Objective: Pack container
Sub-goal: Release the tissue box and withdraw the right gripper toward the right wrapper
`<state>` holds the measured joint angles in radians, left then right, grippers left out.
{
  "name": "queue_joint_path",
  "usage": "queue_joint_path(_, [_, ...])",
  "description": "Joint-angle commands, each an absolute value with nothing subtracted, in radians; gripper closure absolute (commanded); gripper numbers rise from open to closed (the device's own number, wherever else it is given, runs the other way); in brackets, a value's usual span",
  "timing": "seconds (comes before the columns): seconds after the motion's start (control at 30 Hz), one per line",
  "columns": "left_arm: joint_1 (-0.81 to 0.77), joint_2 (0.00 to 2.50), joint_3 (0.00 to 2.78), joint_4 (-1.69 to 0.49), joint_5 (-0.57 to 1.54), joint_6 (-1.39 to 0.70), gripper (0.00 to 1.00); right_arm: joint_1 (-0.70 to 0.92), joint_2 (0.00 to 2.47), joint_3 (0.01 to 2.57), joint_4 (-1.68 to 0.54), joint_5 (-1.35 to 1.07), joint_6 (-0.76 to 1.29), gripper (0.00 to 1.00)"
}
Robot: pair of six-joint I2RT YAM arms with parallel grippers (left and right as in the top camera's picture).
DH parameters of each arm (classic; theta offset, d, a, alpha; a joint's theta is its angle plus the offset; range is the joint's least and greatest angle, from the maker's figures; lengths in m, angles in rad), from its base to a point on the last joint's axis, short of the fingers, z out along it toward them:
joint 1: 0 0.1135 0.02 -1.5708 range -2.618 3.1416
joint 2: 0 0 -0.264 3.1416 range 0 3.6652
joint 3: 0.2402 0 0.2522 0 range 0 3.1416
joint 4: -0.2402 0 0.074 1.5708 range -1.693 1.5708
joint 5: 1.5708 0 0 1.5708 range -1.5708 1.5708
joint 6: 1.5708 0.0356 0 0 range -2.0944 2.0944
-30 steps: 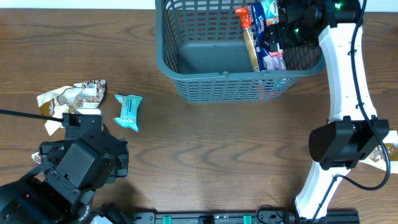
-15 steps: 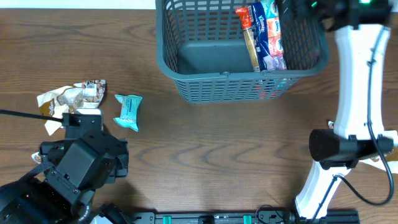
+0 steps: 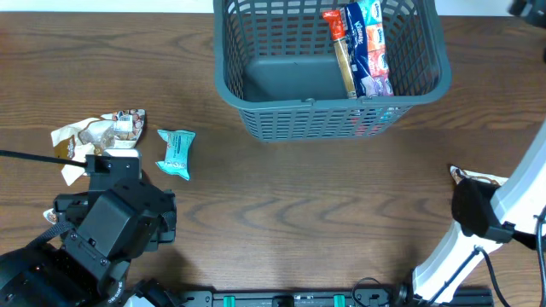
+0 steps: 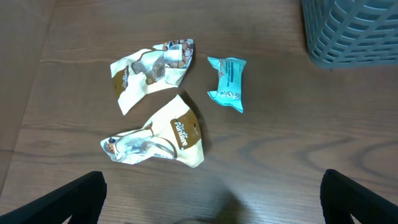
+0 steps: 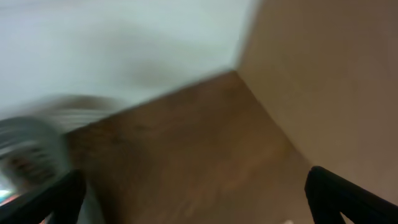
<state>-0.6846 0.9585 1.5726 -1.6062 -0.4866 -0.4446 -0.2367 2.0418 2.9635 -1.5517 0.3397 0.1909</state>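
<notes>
The container, a dark grey slotted basket, stands at the table's far middle, and its corner shows in the left wrist view. Several snack packets lie along its right inside. On the table to the left lie a teal packet and two crumpled brown-and-white packets. My left gripper hovers open high above the table, nothing between its fingers. My right gripper is open and empty, raised off to the right, in a blurred view.
The left arm's dark body fills the near left corner. The right arm's white link and dark joint stand at the near right, with another packet partly under them. A blurred grey shape, likely the basket, sits at the right wrist view's left edge.
My right gripper has opened, risen out of the basket's right end and swung away to the right, leaving the packets inside. The left arm has not moved.
</notes>
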Motion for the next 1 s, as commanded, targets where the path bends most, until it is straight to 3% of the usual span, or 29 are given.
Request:
queue_joint_path(0.0, [-0.686, 0.959, 1.586, -1.615, -0.509, -0.445, 0.01, -0.276, 2.037, 2.971, -1.604, 0.455, 0.458, 0.01])
queue_joint_path(0.4, [-0.686, 0.959, 1.586, -1.615, -0.509, -0.445, 0.01, -0.291, 2.038, 2.969, -1.699, 0.344, 0.352, 0.01])
queue_joint_path(0.73, [-0.686, 0.959, 1.586, -1.615, -0.509, -0.445, 0.01, -0.318, 1.993, 2.911, -1.699, 0.352, 0.629, 0.01])
queue_joint_path(0.97, [-0.686, 0.959, 1.586, -1.615, -0.509, -0.445, 0.01, -0.390, 1.819, 2.583, -1.699, 0.413, 0.726, 0.01])
